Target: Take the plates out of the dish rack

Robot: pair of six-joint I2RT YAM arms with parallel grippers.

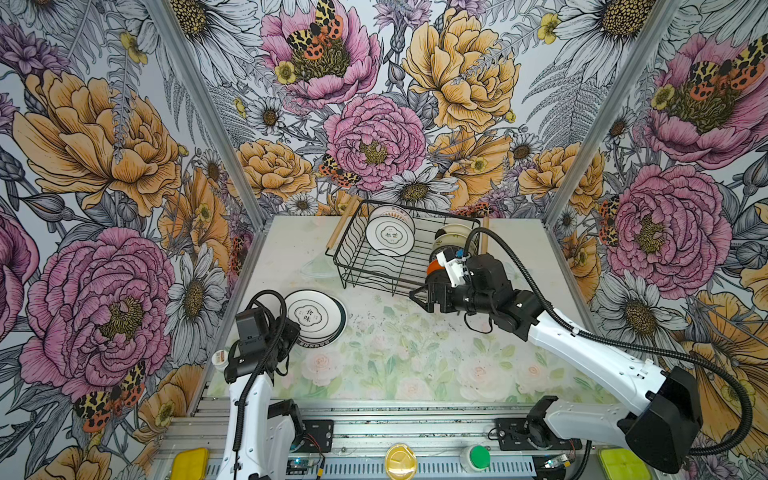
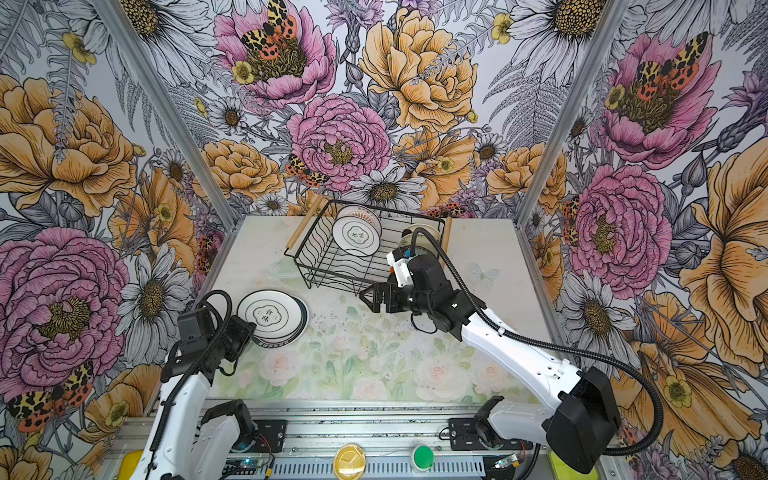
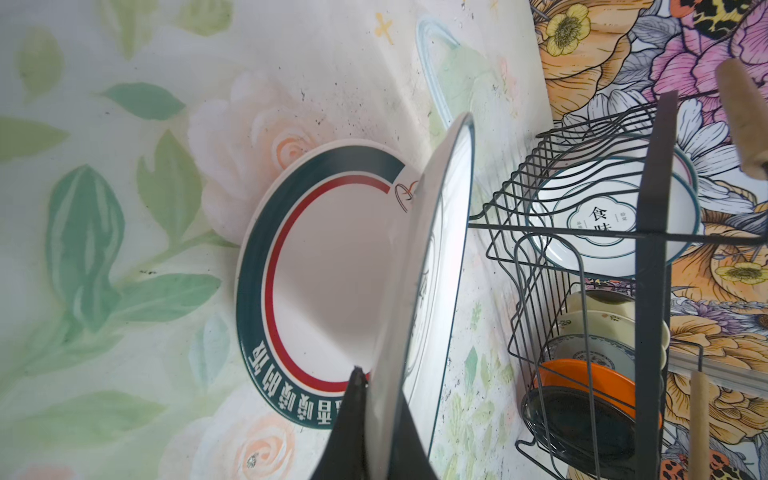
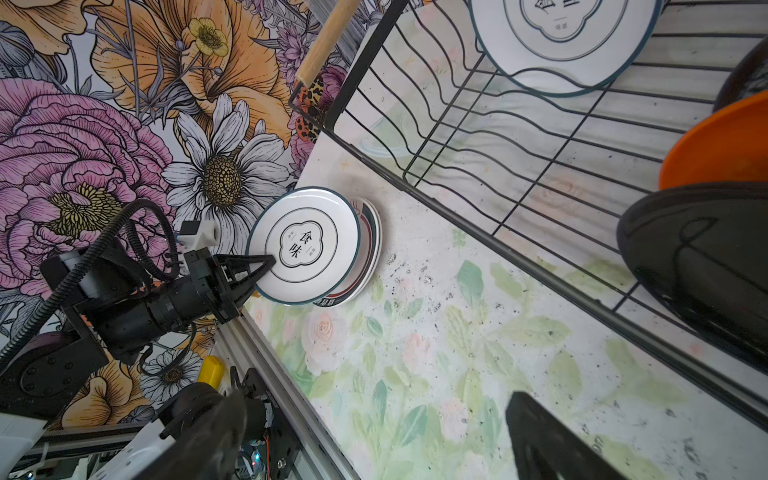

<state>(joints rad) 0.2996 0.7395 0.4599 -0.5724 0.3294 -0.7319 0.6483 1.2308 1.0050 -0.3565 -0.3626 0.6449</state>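
My left gripper (image 1: 291, 332) (image 3: 374, 382) is shut on the rim of a white plate with a teal rim and a printed motif (image 1: 312, 316) (image 2: 270, 316) (image 4: 307, 245). That plate sits low over a green-and-red-rimmed plate (image 3: 324, 270) (image 4: 372, 245) lying on the table at left. The dish rack (image 1: 374, 266) (image 2: 328, 266) stands at the back. It holds a leaning white motif plate (image 1: 390, 236) (image 3: 594, 224), cream plates (image 1: 453, 237), an orange plate (image 4: 719, 145) and a black plate (image 4: 698, 249). My right gripper (image 1: 419, 299) (image 4: 374, 403) is open and empty, just in front of the rack's right end.
The rack's wooden handles (image 1: 340, 228) (image 1: 484, 235) stick out at both ends. A small white cup (image 1: 219, 358) stands at the table's left edge behind my left arm. An aluminium rail (image 1: 374, 415) with a green button (image 1: 478, 456) runs along the front. Floral walls close in three sides.
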